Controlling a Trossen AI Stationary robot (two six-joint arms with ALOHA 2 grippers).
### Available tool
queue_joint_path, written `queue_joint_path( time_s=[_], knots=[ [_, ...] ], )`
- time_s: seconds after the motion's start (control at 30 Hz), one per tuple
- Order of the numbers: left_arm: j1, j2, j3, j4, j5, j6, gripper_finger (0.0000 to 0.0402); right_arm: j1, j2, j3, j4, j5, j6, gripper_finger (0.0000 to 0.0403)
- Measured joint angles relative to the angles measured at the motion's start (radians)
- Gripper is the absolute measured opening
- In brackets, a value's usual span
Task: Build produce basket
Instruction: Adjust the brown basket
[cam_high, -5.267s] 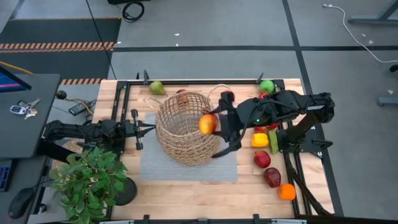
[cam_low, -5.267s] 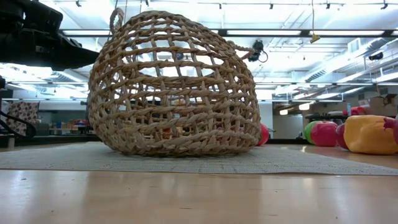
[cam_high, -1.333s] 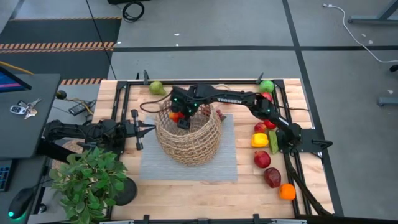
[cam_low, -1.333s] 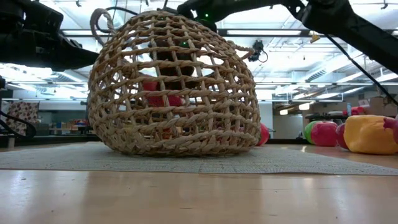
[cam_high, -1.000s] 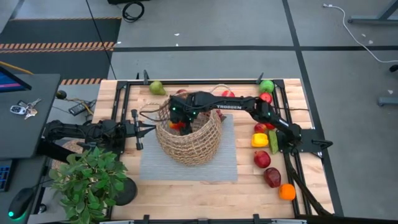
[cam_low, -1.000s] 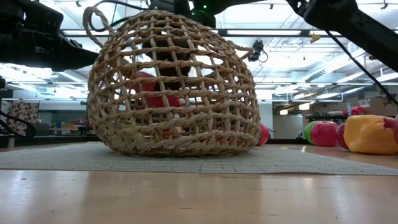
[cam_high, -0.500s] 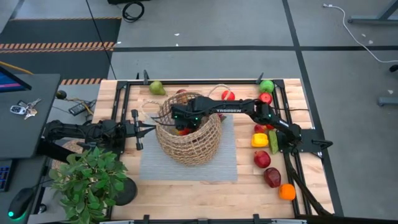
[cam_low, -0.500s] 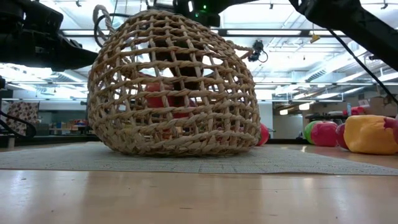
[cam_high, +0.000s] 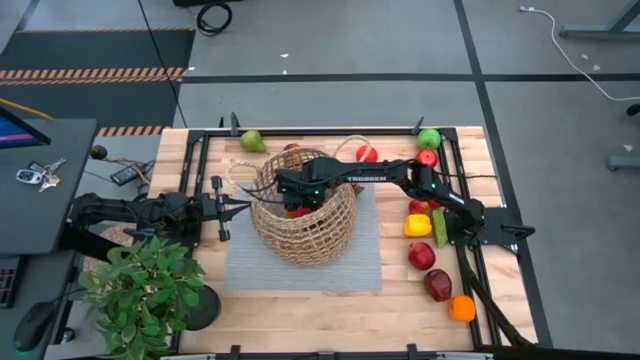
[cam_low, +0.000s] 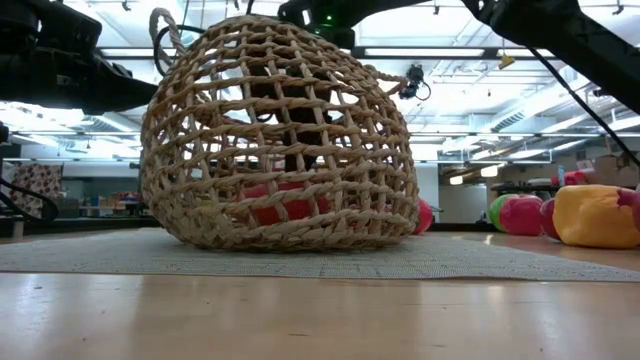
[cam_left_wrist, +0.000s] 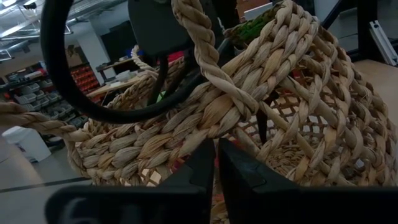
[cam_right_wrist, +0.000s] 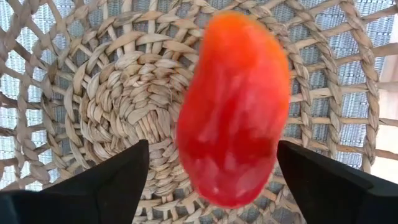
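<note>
- Tan wicker first: found basket (cam_high: 300, 238) upright on grey mat (cam_high: 240, 265) mid-table, mouth up.
- Found right gripper (cam_high: 298, 197) down inside the basket mouth, pointing at the woven floor.
- Read its jaws as spread wide with nothing gripped; saw a clear gap only on the left side of red-orange fruit (cam_right_wrist: 233, 109) in the right wrist view.
- Placed that fruit directly below the right gripper, on or just above the basket floor; saw it low against the near wall in the low view.
- Logged the fruit as oblong: long axis along the gap between the fingers rather than across it, and roughly level in the low view. Could not tell which end led.
- Found left gripper (cam_high: 232, 203) just beside the basket's left wall, near a loop handle, jaws closed, holding nothing visible.
- Judged the drop as done, so next move called for a straight lift out of the mouth, clear of rim and handles.
- Counted loose produce off the right edge of the mat: yellow pepper (cam_high: 417, 224), red apple (cam_high: 421, 255), orange (cam_high: 461, 308), with green apple (cam_high: 429, 138) at the far right corner.
- Spotted green pear (cam_high: 252, 140) at the far edge, left of the basket.
- Judged right arm nearer to the right-hand cluster; judged left arm nearer to the pear.
- Flagged snag risk: open fingers close to the weave on the way up.
</note>
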Motion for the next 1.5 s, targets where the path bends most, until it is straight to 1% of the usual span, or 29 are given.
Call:
queue_joint_path(
  time_s=[0.17, 0.4, 0.5, 0.67, 0.77, 0.93, 1.07, 1.27, 1.4, 1.5],
  knots=[
    [0.0, 0.0, 0.0, 0.001, 0.0, 0.0, 0.003, 0.0, -0.04, 0.0, -0.004, 0.001, -0.002, 0.0364],
    [0.0, 0.0, 0.0, 0.002, -0.001, 0.0, 0.0036, 0.0, -0.157, 0.0, 0.009, 0.079, -0.009, 0.0357],
    [0.0, 0.0, 0.0, 0.003, -0.001, 0.0, 0.0033, 0.0, -0.219, 0.0, 0.031, 0.137, -0.01, 0.0357],
    [0.0, 0.0, 0.0, 0.0, -0.002, 0.0, 0.0028, 0.0, -0.318, 0.001, 0.128, 0.274, 0.006, 0.0357],
    [0.0, 0.0, 0.0, 0.0, -0.001, 0.0, 0.0029, 0.003, -0.332, 0.002, 0.147, 0.303, 0.007, 0.0357],
    [0.0, 0.0, 0.0, 0.001, -0.001, 0.0, 0.0036, 0.02, -0.28, 0.0, 0.135, 0.38, 0.023, 0.0356],
    [0.0, 0.0, 0.0, -0.001, -0.001, 0.0, 0.0034, 0.027, -0.243, -0.001, 0.124, 0.365, -0.015, 0.0353],
    [0.0, 0.0, 0.0, 0.0, 0.0, 0.0, 0.0028, 0.035, -0.258, -0.001, 0.106, 0.41, -0.068, 0.0349],
    [0.0, 0.0, 0.0, -0.001, 0.0, 0.0, 0.0031, 0.033, -0.312, 0.002, 0.101, 0.364, -0.065, 0.0348],
    [0.0, 0.0, 0.0, 0.0, 0.0, 0.0, 0.0034, 0.034, -0.324, 0.002, 0.029, 0.322, -0.069, 0.0348]
  ],
)
